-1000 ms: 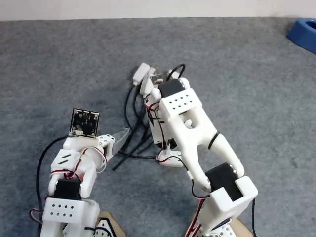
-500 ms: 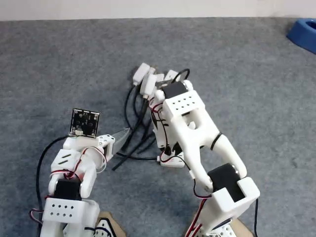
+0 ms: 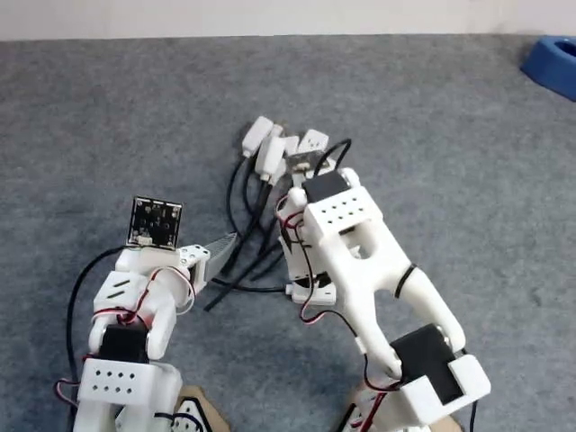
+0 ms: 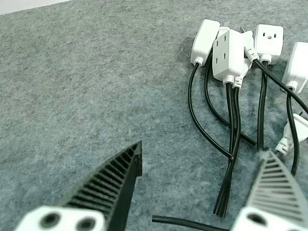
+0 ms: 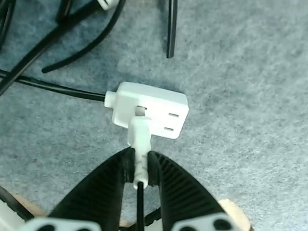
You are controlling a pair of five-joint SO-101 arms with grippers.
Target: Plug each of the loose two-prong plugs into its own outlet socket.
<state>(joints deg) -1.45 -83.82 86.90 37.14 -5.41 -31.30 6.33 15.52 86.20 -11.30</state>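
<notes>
High view: right gripper [image 5: 139, 166], grasping a plug [image 5: 140, 137], has drawn back; left gripper [image 4: 202, 156] still open.

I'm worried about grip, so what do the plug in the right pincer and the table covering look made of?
The plug looks like smooth white plastic, evenly moulded. The table covering is likely grey felt or short carpet, matte and fuzzy.

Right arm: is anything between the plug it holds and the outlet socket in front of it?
Nothing visible. The plug in the right gripper meets the outlet socket at its face; the black cables lie off to the side.
</notes>
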